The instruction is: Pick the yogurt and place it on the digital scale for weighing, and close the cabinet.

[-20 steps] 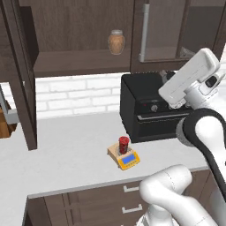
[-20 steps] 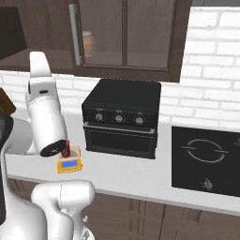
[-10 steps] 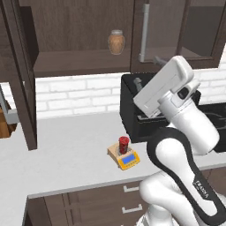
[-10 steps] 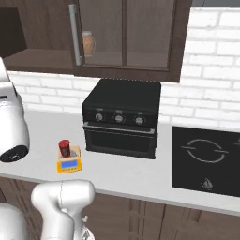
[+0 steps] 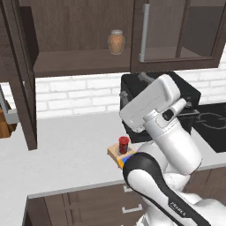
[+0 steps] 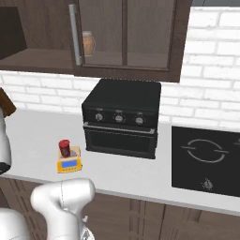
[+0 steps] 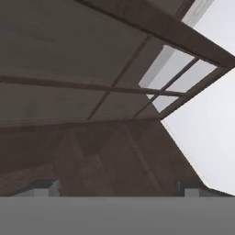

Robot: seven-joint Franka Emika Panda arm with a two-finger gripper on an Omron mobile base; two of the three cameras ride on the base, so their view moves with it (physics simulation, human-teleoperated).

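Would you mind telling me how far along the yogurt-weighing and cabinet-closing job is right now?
Done: the yogurt stands on the digital scale on the counter, free of the gripper. In hand: the open gripper points at dark glass-paned wood at close range, with nothing between its fingertips. Left: the cabinet's left door hangs open, exposing the shelf with the tan jar; it needs swinging shut.

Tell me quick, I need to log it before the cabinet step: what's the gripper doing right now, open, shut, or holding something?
Gripper: open, holding nothing; its tips stand wide apart in the hand view, facing the cabinet.
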